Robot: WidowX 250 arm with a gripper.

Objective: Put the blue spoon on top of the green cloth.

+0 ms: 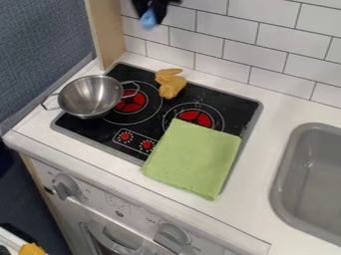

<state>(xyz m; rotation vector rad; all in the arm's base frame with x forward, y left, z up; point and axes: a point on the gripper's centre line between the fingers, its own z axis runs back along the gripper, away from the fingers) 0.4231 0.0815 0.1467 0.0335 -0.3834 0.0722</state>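
The steel pot (90,95) sits at the left of the black stovetop (86,130), its left side reaching past the stovetop's edge over the white table (274,106); its shiny inner wall and floor show from above, and its right handle reaches over part of the left red burner (135,102); the grey sink (283,172) is set into the table on the right, well apart from the pot and cut off by the right edge of the view.

The green cloth (193,157) lies folded and flat at the near right of the stovetop; it covers part of the right burner (197,118), and its near corner runs past the stovetop's edge onto the table; two small red knobs (125,136) are just beside it on the left.

The gripper (152,7) is at the far edge of the view, in front of the white tiled wall (223,27); it is closed around the blue spoon (148,20), which hangs downward, well apart from the cloth; only a blurred blue end can be made out.

A mustard-yellow toy (172,85) rests at the far side of the stovetop, between pot and cloth; in this view it lies between the spoon and the cloth.
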